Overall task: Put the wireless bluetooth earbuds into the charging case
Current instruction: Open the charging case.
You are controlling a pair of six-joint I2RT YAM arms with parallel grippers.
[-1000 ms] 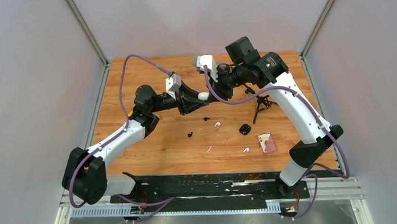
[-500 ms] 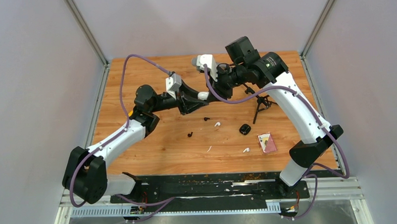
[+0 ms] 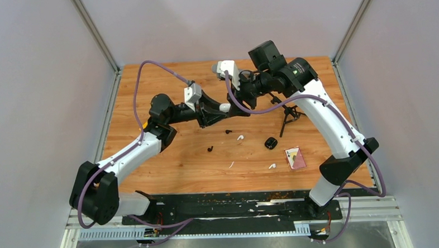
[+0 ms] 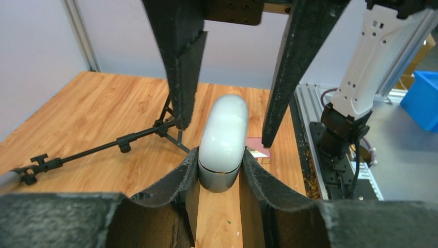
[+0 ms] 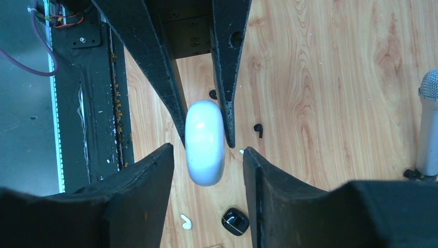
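Two arms, left arm and right arm, white shells, black joints, purple cables looped along both, white wrist blocks, left gripper, right gripper, black rough-faced tapered fingers, black base plate nearest.

L arm reaches inward, L fingers pinched close; R arm opposite, R fingers spread.

White case base hidden between left hand fingers; microphone cut by edge.
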